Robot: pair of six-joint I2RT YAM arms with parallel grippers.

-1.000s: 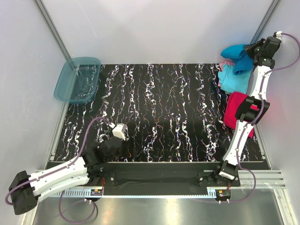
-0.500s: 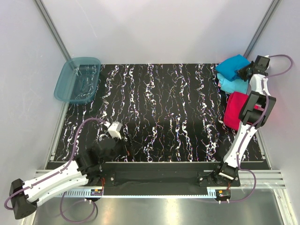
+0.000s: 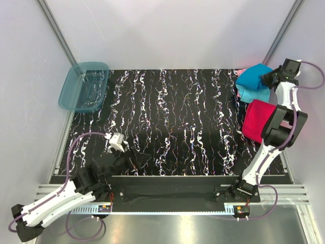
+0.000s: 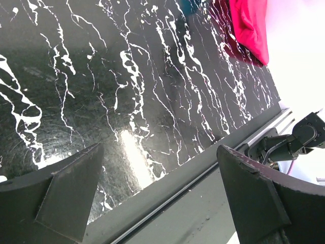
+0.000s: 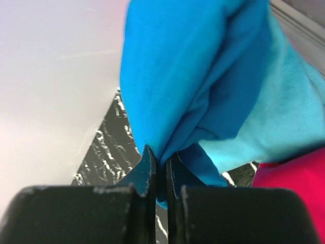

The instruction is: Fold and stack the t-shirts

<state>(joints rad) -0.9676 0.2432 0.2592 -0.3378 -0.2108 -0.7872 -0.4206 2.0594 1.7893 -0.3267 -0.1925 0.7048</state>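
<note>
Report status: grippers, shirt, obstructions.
Right gripper shut on teal-blue t-shirt, far right corner. Left gripper open, empty, near edge. Magenta t-shirt alongside; no obstruction seen.

Plain white walls [image 3: 167, 30] are enclosing the black, white-veined counter [image 3: 172, 112]; aluminium posts [image 3: 57, 33] are rising at the counter's far corners.

The teal-blue t-shirt [image 5: 188, 76] is matt cloth, the table [image 4: 152, 101] glossy (white-veined black), the tub [image 3: 81, 89] translucent plastic.
</note>
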